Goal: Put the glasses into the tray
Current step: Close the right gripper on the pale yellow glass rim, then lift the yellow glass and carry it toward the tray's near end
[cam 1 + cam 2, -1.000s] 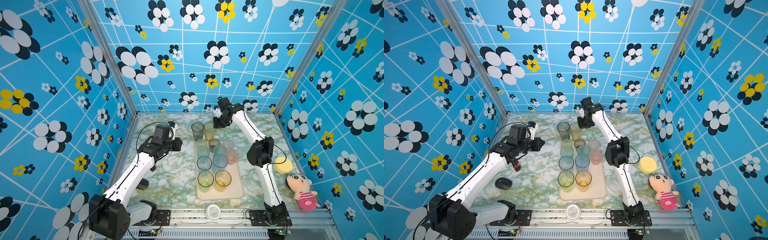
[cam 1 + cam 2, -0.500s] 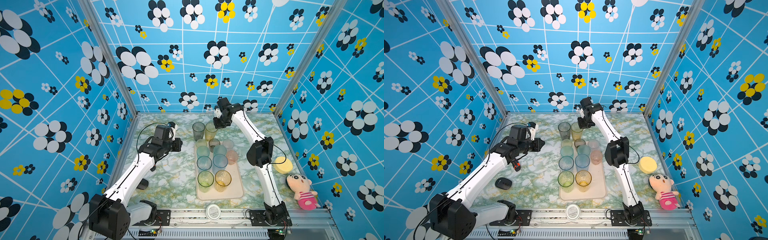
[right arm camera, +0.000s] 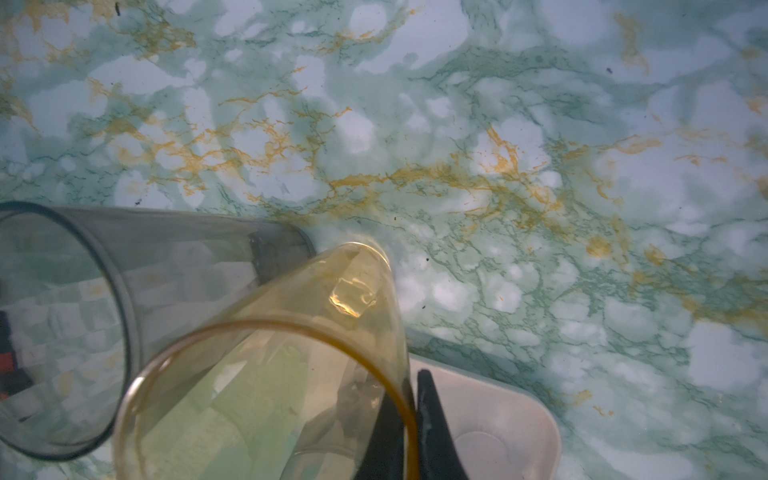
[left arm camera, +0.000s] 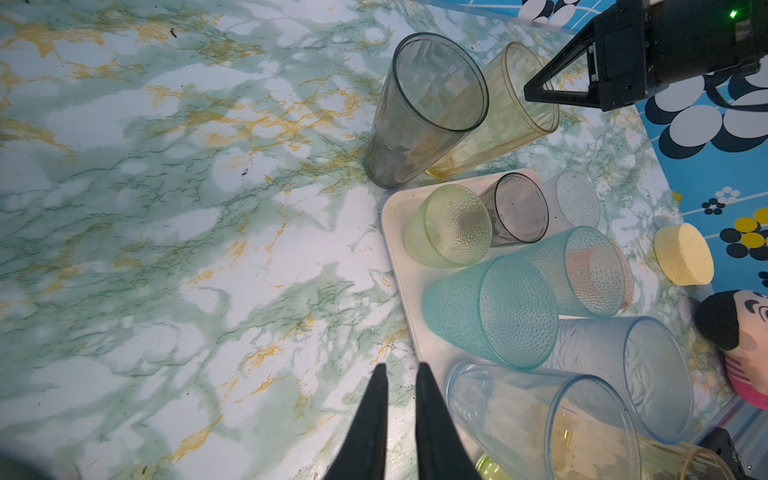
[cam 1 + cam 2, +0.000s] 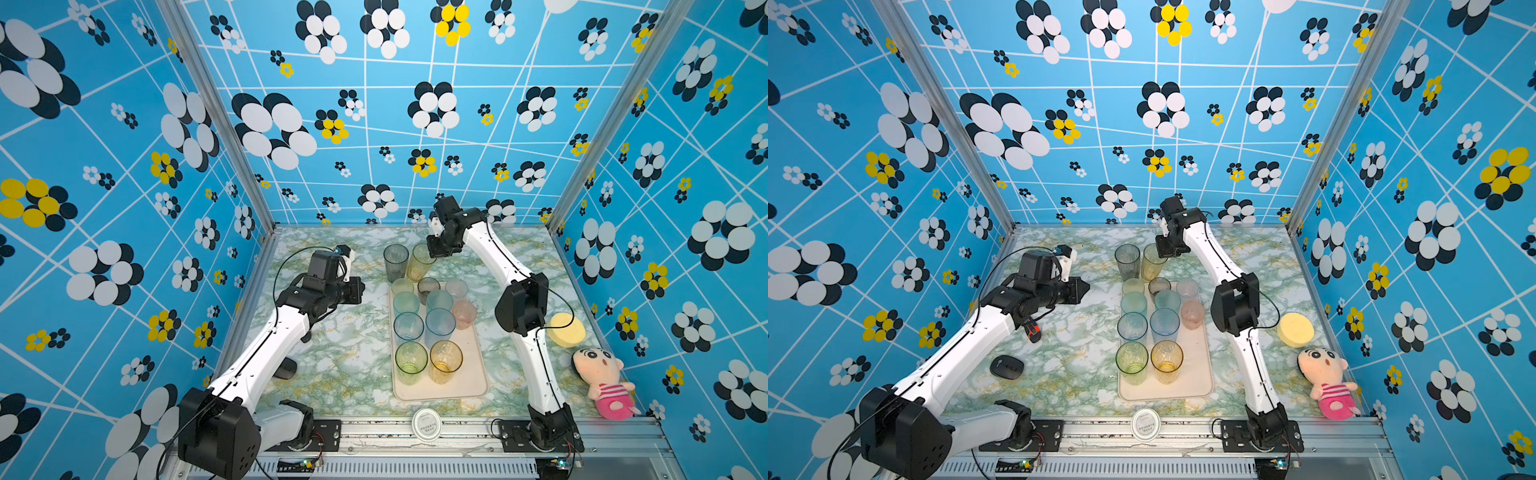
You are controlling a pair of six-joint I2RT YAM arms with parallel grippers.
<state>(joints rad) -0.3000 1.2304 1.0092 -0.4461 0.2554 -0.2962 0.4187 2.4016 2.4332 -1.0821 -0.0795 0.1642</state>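
Black fingers (image 4: 365, 432) of the left gripper (image 4: 401, 370) stand almost together, with a thin slit between them and nothing in it. They hover over the marbled tabletop (image 4: 166, 249) just beside the left long edge of the tray (image 4: 399, 257), apart from every tumbler. Farther back, the right gripper (image 3: 409, 399) pinches the rim of the tall amber tumbler (image 3: 266, 374), one finger inside the wall and one outside.

That tumbler's long axis seems to lean a little, mouth tipped toward the right gripper, with its base just beyond the tray's far edge. I cannot tell whether the base is lifted off the tabletop. The tall smoky grey tumbler (image 5: 395, 262) stands upright just beside it on the left, mouth up, also off the tray. The tumblers on the tray all stand upright, mouths up.

Counted from the front there is one round white lid (image 5: 427, 424) on the rail and one tray. On the tray are:
- a green tumbler (image 5: 410, 361) and a nearer amber tumbler (image 5: 445, 359);
- two blue tumblers (image 5: 439, 324) with one pink tumbler (image 5: 464, 313) at their right;
- two teal tumblers (image 5: 406, 302);
- one yellow-green tumbler (image 5: 402, 286), one small smoky tumbler (image 5: 428, 286) and one clear tumbler (image 5: 456, 287).

That makes ten on the tray and two tall ones behind it, twelve in all. To the sides lie one computer mouse (image 5: 1007, 367), one yellow sponge disc (image 5: 565, 330) and one plush doll (image 5: 602, 382).
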